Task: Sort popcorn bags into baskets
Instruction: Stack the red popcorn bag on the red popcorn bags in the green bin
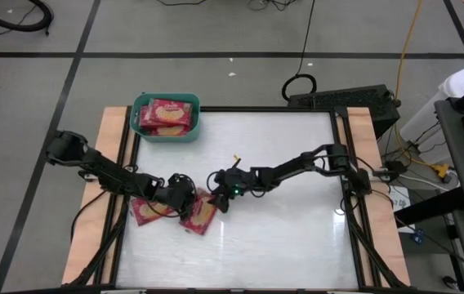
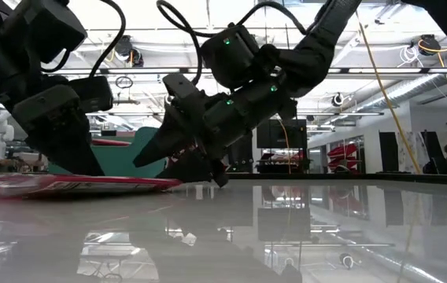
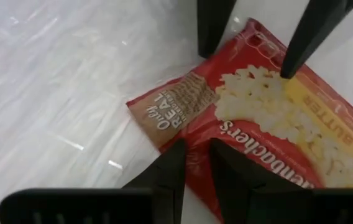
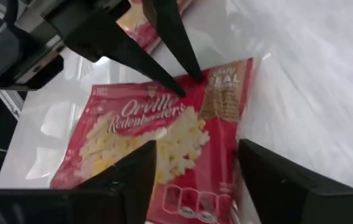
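Note:
A red popcorn bag lies flat on the white table, picture side up, between both grippers. My left gripper comes down on it with its fingers a narrow gap apart. My right gripper stands about half open over the bag's long edge, one finger above the bag, the other above bare table. A second popcorn bag lies flat under my left arm. The teal basket at the far left holds more bags. My left gripper sets both fingertips on the bag's printed face, beside the brown patch near one short end. The fingers slant down from the table's left. Nothing shows between them, and the bag stays flat on the table. My right gripper: I cannot tell whether its fingertip touches the bag's face.
Wooden rails run along the table's left and right sides. Bare table lies to the right and toward the near edge. Cables and a black box sit on the floor beyond the far edge.

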